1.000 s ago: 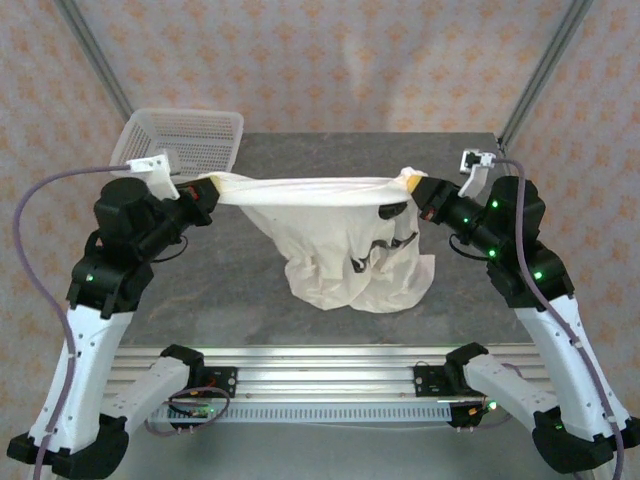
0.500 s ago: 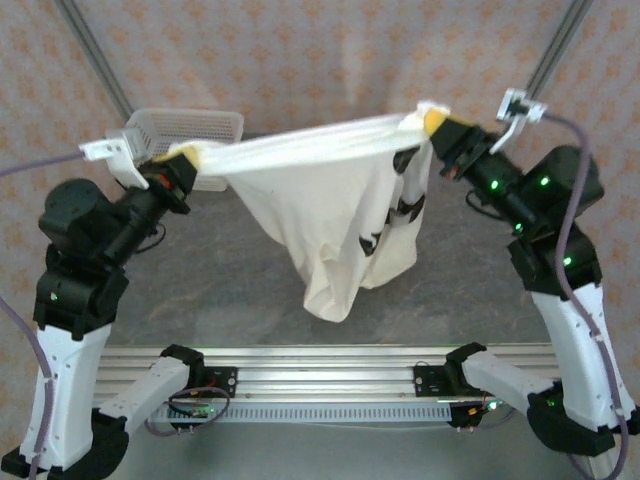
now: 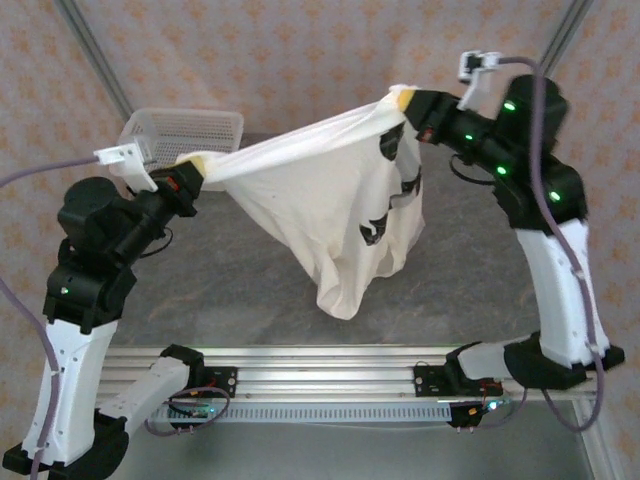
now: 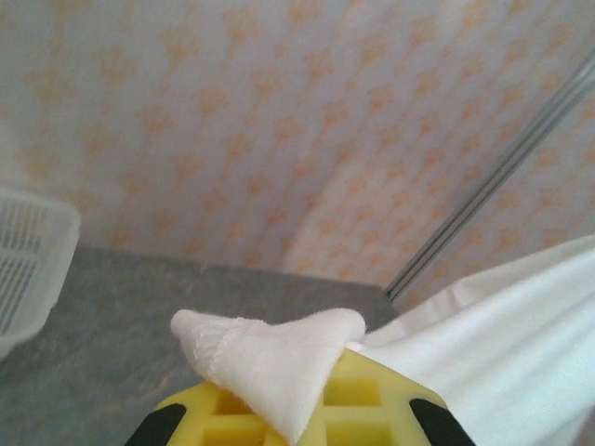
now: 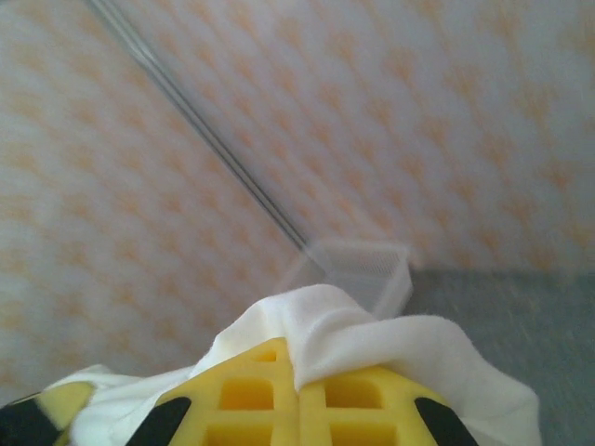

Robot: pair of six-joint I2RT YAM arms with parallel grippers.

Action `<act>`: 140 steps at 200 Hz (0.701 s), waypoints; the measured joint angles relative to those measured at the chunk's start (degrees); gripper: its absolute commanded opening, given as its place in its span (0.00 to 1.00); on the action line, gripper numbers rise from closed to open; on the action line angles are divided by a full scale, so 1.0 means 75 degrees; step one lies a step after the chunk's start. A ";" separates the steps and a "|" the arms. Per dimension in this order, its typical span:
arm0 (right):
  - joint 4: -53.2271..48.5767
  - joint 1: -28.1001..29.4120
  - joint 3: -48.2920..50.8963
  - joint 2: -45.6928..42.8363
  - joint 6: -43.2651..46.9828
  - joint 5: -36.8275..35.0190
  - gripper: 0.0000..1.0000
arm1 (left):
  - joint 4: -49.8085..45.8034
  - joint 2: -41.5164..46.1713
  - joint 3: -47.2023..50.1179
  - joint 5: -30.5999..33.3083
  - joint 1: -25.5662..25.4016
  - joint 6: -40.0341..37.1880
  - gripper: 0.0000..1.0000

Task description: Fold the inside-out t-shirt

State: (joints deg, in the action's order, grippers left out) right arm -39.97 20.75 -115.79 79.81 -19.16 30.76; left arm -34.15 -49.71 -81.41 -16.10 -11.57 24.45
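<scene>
Inside-out t-shirt (image 3: 340,210) hangs stretched between my two sets of jaws, and both are clenched on it. In the left wrist view a folded corner of cream cloth pokes out over my yellow pads (image 4: 358,395), and in the right wrist view a thicker bunch of cloth drapes over the pads (image 5: 251,395) there.

What matters for my next move is the line of the held edge. It runs taut from my left jaws up and across to my right jaws, and it is tilted, with the right end clearly higher. The body of the shirt hangs below that line as a narrowing drape. Most of it sits under and just beside my right jaws, and the dark marks show on that side. Its lowest tip hangs between my arms over the surface (image 3: 230,270). I cannot tell whether the tip grazes the surface. The white basket (image 3: 185,135) stands just behind my left jaws, apart from the cloth. To lay the shirt flat, I judge that I must first level the edge by bringing the right end down.

A second ago the held edge was low and nearly level, and the lower half of the shirt lay crumpled on the surface. Now both arms are raised, the right far more, and the heap has been drawn up into a hanging drape.
</scene>
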 measured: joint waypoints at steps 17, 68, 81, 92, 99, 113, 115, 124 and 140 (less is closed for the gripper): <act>-0.0114 -0.0012 0.0458 0.0883 0.0067 0.0023 0.23 | -0.0128 0.0117 0.0714 0.0309 0.0020 0.0233 0.00; -0.0615 -0.0073 0.1565 0.4089 0.0554 -0.0799 0.61 | -0.0597 -0.0801 0.2614 0.1609 0.0079 0.0533 0.00; -0.0609 -0.0052 0.2349 0.3791 0.0746 -0.0903 0.68 | -0.0664 -0.1460 0.2623 0.1886 0.0125 0.0472 0.00; -0.0431 0.0050 0.3229 0.3115 0.0889 -0.0953 0.71 | -0.0664 -0.2017 0.2605 0.2116 0.0189 0.0440 0.00; -0.0309 0.0207 0.3917 0.2460 0.1064 -0.1005 0.73 | -0.0650 -0.2366 0.2602 0.2276 0.0251 0.0408 0.00; 0.0038 0.0766 0.5115 0.1113 0.1352 -0.1128 0.75 | -0.0609 -0.3002 0.2573 0.2474 0.0490 0.0391 0.00; 0.0119 0.0895 0.5304 0.0883 0.1428 -0.1145 0.76 | -0.0609 -0.3092 0.2556 0.2463 0.0554 0.0393 0.00; 0.0417 0.1486 0.6012 0.0052 0.1641 -0.1209 0.77 | -0.0629 -0.3448 0.2436 0.2451 0.0866 0.0460 0.01; 0.1160 0.2579 0.7210 -0.0912 0.2154 -0.1303 0.78 | -0.0621 -0.4062 0.2005 0.2422 0.1588 0.0772 0.16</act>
State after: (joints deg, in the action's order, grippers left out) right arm -31.27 40.10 -61.71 72.97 -3.01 20.99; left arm -38.81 -80.18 -66.37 2.07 0.34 30.24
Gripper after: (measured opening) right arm 0.770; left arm 0.063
